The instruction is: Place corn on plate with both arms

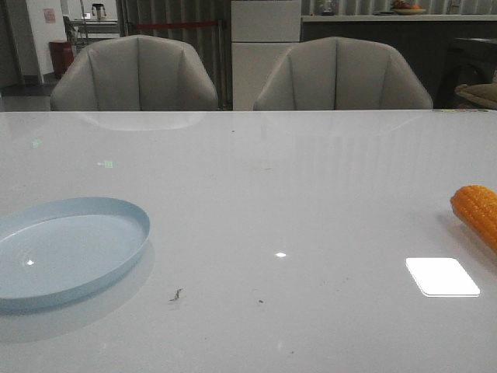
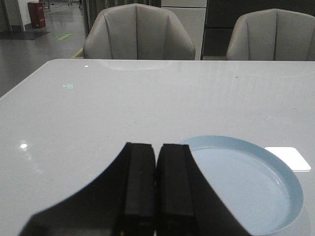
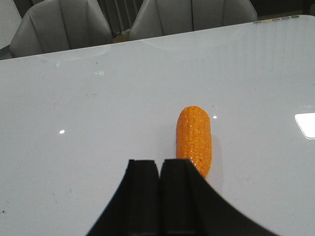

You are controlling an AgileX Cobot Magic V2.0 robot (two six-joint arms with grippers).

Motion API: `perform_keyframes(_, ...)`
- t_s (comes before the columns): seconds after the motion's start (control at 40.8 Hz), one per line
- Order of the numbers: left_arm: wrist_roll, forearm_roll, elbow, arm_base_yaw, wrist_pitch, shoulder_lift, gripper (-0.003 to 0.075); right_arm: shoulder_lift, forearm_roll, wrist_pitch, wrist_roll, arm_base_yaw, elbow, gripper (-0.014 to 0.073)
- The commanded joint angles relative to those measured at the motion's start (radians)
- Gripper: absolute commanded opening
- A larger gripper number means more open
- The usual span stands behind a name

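The orange corn lies on the white table at the far right edge of the front view, partly cut off. In the right wrist view the corn lies just beyond my right gripper, which is shut and empty. The pale blue plate sits at the front left of the table and holds nothing. In the left wrist view the plate lies just beside and ahead of my left gripper, which is shut and empty. Neither gripper shows in the front view.
Two grey chairs stand behind the table's far edge. A bright light reflection lies on the table near the corn. Small dark specks lie on the table right of the plate.
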State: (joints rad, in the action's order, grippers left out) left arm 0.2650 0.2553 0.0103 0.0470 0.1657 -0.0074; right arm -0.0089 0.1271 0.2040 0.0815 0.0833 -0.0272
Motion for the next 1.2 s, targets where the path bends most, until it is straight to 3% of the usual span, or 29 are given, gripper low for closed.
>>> perform_keyframes(0.0, -0.006, 0.005, 0.038, 0.000, -0.086, -0.017, 0.0094, -0.026, 0.001, -0.081, -0.002, -0.005, 0.020, 0.0057)
perform_keyframes(0.294, -0.006, 0.005, 0.036, 0.000, -0.193, -0.017, 0.0094, -0.026, 0.001, -0.121, -0.002, -0.005, 0.020, 0.0057)
perform_keyframes(0.514, -0.006, 0.005, -0.016, 0.000, -0.265, -0.017, 0.0094, -0.026, 0.002, -0.277, -0.002, -0.005, 0.047, 0.0057)
perform_keyframes(0.832, -0.006, -0.111, -0.250, 0.000, -0.262, 0.007, 0.0094, 0.025, 0.000, -0.211, -0.002, -0.005, 0.366, 0.0057)
perform_keyframes(1.175, -0.006, -0.151, -0.499, 0.000, -0.239, 0.270, 0.0094, 0.319, -0.033, -0.204, -0.005, -0.005, 0.615, 0.0058)
